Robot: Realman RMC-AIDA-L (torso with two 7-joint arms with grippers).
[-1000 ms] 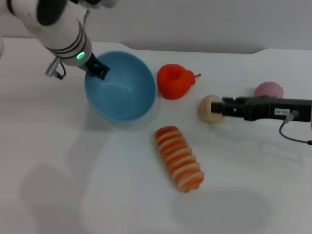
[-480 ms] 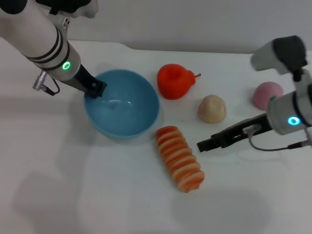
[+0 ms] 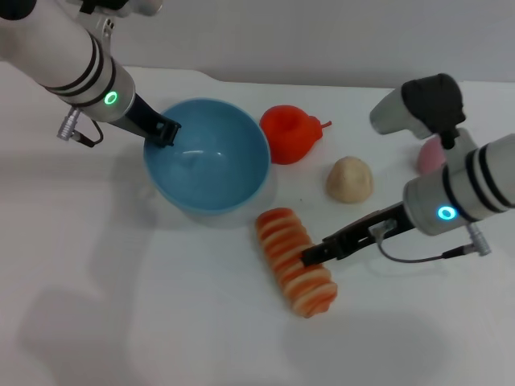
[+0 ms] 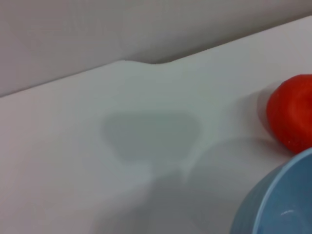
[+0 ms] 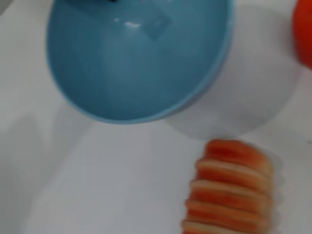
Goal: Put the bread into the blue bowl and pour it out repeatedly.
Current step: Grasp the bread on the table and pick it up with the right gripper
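Note:
The blue bowl (image 3: 233,173) is held above the white table at the back left; it also shows in the right wrist view (image 5: 141,58) and the left wrist view (image 4: 278,200). My left gripper (image 3: 165,131) is shut on the bowl's left rim. The bowl is empty. The bread (image 3: 283,237), ridged orange-and-cream side up, lies on the table in front of the bowl; it also shows in the right wrist view (image 5: 231,187). My right gripper (image 3: 312,256) is low at the bread's right side, its tip above the loaf's middle.
A red-orange fruit-shaped toy (image 3: 290,133) stands just right of the bowl. A small beige bun (image 3: 349,178) lies to its right. A pink round object (image 3: 430,153) is partly hidden behind my right arm. The table's back edge runs behind the bowl.
My right arm has swung in from the right and come down to the bread's side. My left gripper and the bowl have shifted a little to the right.

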